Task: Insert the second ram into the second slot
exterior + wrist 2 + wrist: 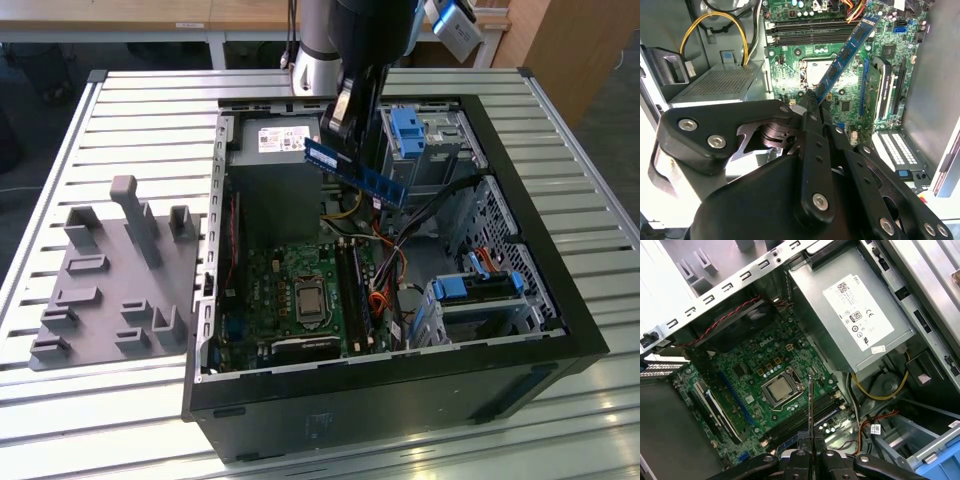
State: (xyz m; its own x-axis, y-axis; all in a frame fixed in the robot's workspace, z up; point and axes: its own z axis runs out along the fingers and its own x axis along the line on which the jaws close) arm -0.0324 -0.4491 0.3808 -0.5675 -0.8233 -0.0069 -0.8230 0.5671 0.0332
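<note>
**One blue memory stick held in the air over the open case**

Nearest the exterior camera is the black side wall of the open computer case [400, 400], which lies on a slatted metal tabletop [140, 110]. Past that wall the green motherboard [270, 290] lies flat on the case floor. The processor socket [305, 300] is near its middle, and the long black memory slots [355, 290] run just beside the socket at three o'clock. A blue-tabbed drive cage [470, 295] sits farther out at three o'clock. At nine o'clock of the case, a grey fixture plate [110, 280] with upright posts rests on the tabletop.

Higher and farther back, the end effector [340, 135] is pinching the second ram [360, 175] near its middle. The stick hangs over the case interior, slanting toward four o'clock, and touches neither the slots nor the board. In the second wrist view the second ram [847, 52] reaches out from the fingertips across the motherboard, its far end over the memory slots. In the first wrist view the second ram [810, 405] appears edge-on as a thin line above those slots.

Behind it, the grey power supply [280, 165] fills the case at twelve o'clock of the motherboard. The arm [330, 40] rises beyond that.
</note>
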